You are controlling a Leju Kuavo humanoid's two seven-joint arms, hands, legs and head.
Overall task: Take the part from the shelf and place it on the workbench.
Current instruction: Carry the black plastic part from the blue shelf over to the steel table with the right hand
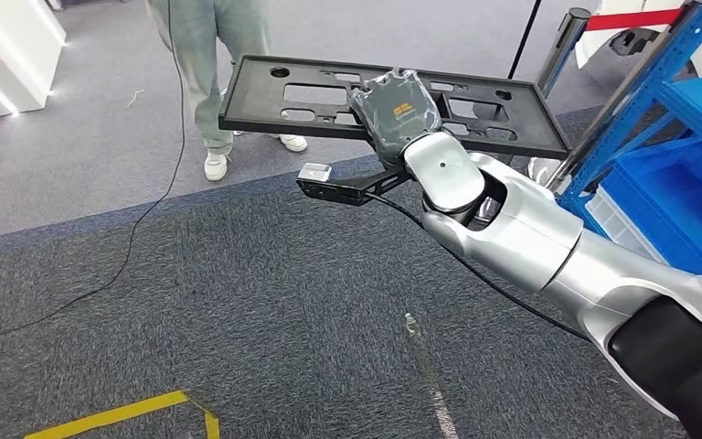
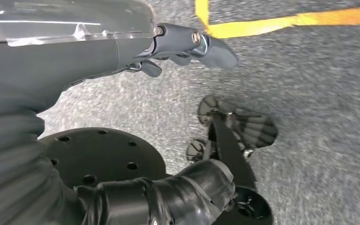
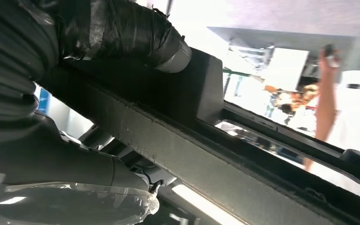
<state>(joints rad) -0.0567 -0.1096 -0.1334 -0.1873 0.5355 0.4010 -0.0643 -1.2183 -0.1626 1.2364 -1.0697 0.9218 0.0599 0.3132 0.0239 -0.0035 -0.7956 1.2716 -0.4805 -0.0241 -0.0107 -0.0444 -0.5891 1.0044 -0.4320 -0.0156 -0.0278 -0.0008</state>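
Right now your right hand [image 1: 397,108] grips the part [image 1: 329,94], a long flat black panel with cut-outs and small holes, near the middle of its near edge, and holds it up in the air over the grey carpet [image 1: 238,302], lying roughly level. From the head view you see the silver right arm [image 1: 530,240] reaching forward from the lower right, with a small black camera bracket [image 1: 334,186] sticking out under the wrist and a black cable trailing back along the arm. At the right wrist, the part [image 3: 206,154] runs slantwise across the picture with the hand [image 3: 75,140] wrapped round its edge, the thumb pressed on one face. To your right stands the blue shelf [image 1: 676,146] with blue bins on it, and the part's right end is near its upright post. Beyond the part a person [image 1: 210,73] stands on the lighter floor, seen as legs and white shoes. A yellow floor line [image 1: 119,413] lies on the carpet at the lower left. Your left hand [image 2: 178,44] hangs above the carpet, nothing in it, the thumb sticking out and the fingers loosely bent
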